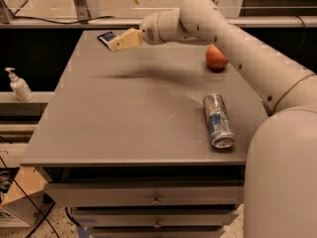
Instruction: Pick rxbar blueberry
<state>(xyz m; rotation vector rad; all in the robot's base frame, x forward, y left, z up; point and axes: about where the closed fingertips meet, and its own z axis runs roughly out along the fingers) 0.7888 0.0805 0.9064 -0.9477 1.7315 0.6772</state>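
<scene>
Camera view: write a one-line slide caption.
Gripper hovers by the dark blue snack bar at the table's far edge, away from the can and fruit.

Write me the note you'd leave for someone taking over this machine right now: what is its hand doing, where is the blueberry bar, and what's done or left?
The hand is stretched out over the far left corner of the table, with its tip right beside the bar. Whether it touches the bar cannot be told.
The rxbar blueberry lies flat at that far left corner and is not lifted.
A drink can lies on its side near the right edge, and a round reddish fruit sits at the far right.
Done: the arm has reached the bar.
Left: grasp the bar and lift it off the table.
</scene>
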